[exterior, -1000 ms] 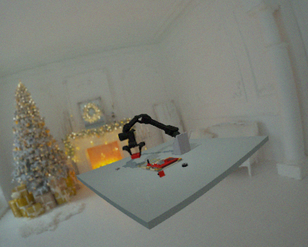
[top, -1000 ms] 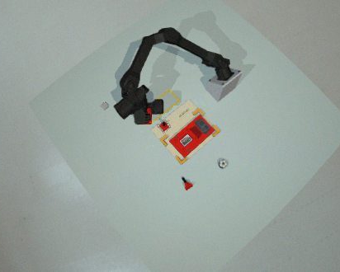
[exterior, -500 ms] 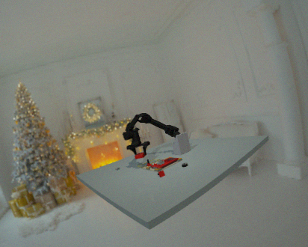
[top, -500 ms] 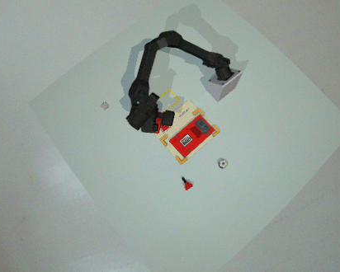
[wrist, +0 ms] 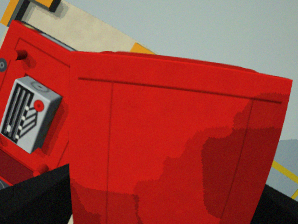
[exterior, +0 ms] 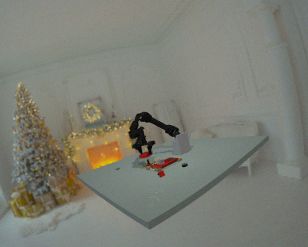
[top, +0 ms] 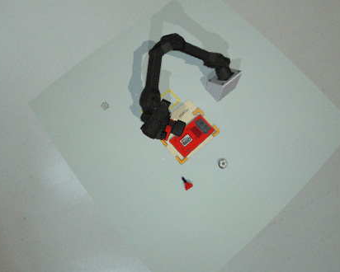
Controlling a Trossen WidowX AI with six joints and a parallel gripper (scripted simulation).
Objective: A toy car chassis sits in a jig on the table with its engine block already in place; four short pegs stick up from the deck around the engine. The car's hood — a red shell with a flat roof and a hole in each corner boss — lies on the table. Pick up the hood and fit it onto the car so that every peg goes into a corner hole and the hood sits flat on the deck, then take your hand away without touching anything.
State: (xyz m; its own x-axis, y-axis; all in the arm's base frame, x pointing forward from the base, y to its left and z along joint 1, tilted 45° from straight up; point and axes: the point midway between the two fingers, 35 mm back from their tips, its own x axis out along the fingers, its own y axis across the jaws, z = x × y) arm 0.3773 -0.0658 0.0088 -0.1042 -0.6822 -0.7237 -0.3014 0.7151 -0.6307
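Note:
My gripper [top: 168, 129] [exterior: 146, 153] [wrist: 165, 184] is shut on the red hood [exterior: 146, 155] [wrist: 175, 130], one finger on each side. The hood is held above the table, over the left part of the jig board [top: 188, 105] [wrist: 95, 25]. The red chassis [top: 179, 147] [exterior: 170, 163] [wrist: 52, 62] sits in the jig, beside the hood in the wrist view. The grey engine block [top: 186, 140] [wrist: 27, 117] is on its deck. A peg [wrist: 21, 55] stands near the engine; the hood and a finger hide part of the deck. The hood's corner holes are not visible.
A red part with a dark stem [top: 187, 185] [exterior: 161, 174] and a small wheel [top: 224, 163] [exterior: 184, 165] lie in front of the jig. A small grey piece [top: 105, 105] [exterior: 117, 168] lies far left. A grey block [top: 221, 88] [exterior: 181, 144] stands at the arm's base.

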